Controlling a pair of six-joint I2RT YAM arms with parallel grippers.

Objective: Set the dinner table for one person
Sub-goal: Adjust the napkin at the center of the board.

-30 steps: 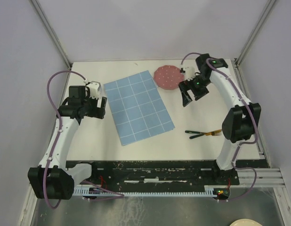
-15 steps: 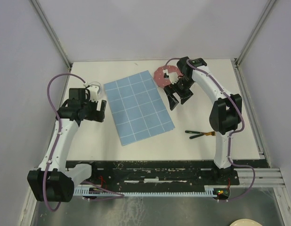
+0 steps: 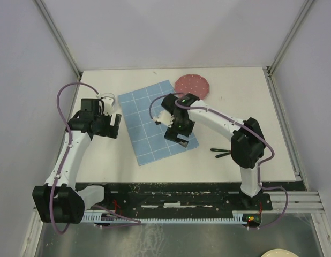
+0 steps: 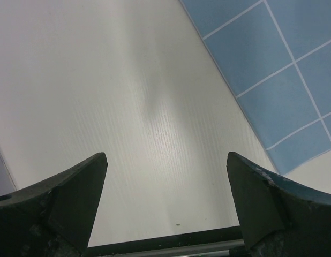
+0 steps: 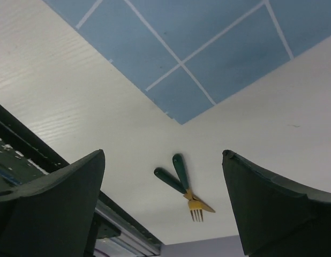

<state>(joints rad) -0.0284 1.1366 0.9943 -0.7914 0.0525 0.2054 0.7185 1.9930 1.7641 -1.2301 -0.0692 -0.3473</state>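
Note:
The dinner table (image 3: 235, 115) is the big white top. On it lie a blue grid placemat (image 3: 149, 115), skewed, and a pink dotted plate (image 3: 193, 85) at the back, just off the mat's far corner. A green-handled gold fork and knife (image 3: 228, 152) lie crossed at the right front. My right gripper (image 3: 179, 140) hangs open and empty over the placemat's near right corner; its wrist view shows the mat corner (image 5: 208, 48) and the crossed cutlery (image 5: 182, 184) between the fingers. My left gripper (image 3: 116, 124) is open over bare table beside the mat's left edge (image 4: 278, 69).
A black base rail (image 3: 181, 195) runs along the table's near edge. Grey walls and metal posts close in the left, back and right sides. The right arm's elbow (image 3: 246, 144) stands just right of the cutlery.
My right arm has swung left and toward the front, from beside the pink plate to over the placemat's near right corner. The left arm has barely moved. Both grippers stayed open.

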